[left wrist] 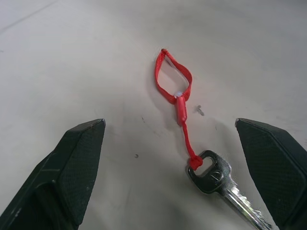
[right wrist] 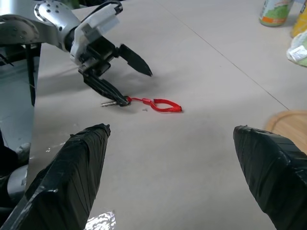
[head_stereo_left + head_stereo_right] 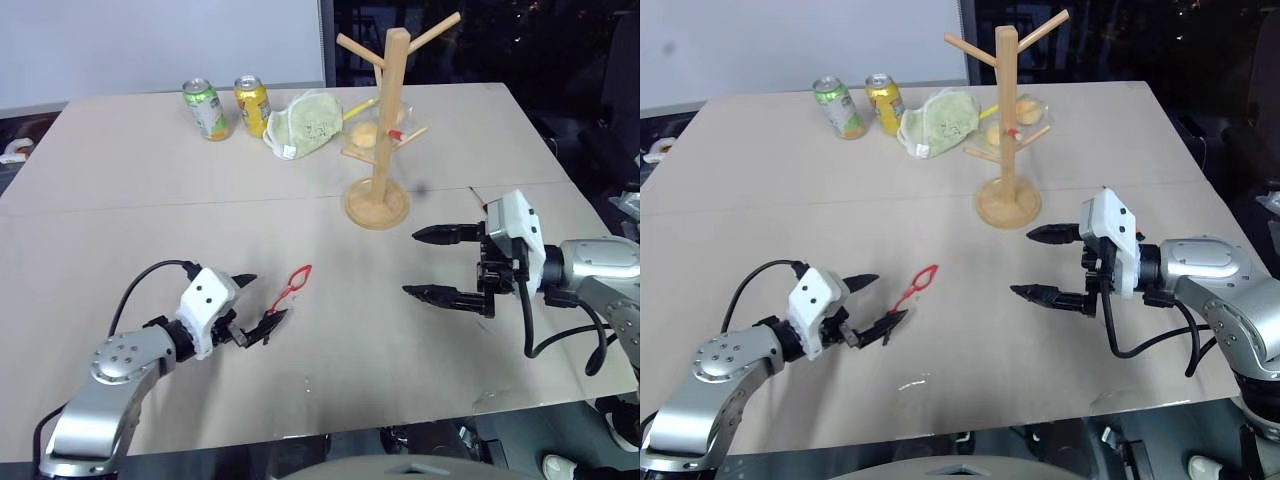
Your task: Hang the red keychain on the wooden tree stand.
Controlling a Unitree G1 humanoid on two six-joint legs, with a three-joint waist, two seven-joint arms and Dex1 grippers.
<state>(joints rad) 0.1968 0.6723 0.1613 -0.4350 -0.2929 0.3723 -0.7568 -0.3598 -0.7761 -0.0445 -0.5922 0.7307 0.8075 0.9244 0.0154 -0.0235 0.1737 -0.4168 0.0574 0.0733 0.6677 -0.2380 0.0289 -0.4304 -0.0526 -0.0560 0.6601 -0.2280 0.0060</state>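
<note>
The red keychain [image 3: 296,282] lies flat on the table, its cord loop [image 1: 171,81] pointing away from my left arm and its metal key [image 1: 217,178] nearest to it. My left gripper [image 3: 259,298] is low over the table and open. It straddles the key end, and the key lies close beside one finger [image 1: 276,167]. My right gripper [image 3: 410,263] hovers open and holding nothing to the right, pointing left toward the keychain. The wooden tree stand [image 3: 391,95] stands upright on its round base [image 3: 377,205], behind the right gripper.
Two drink cans [image 3: 207,108] [image 3: 252,105] and a pale green pouch [image 3: 308,122] sit at the back left of the stand. A small yellow item [image 3: 364,135] lies behind the post. The table's front edge [image 3: 300,440] runs close to both arms.
</note>
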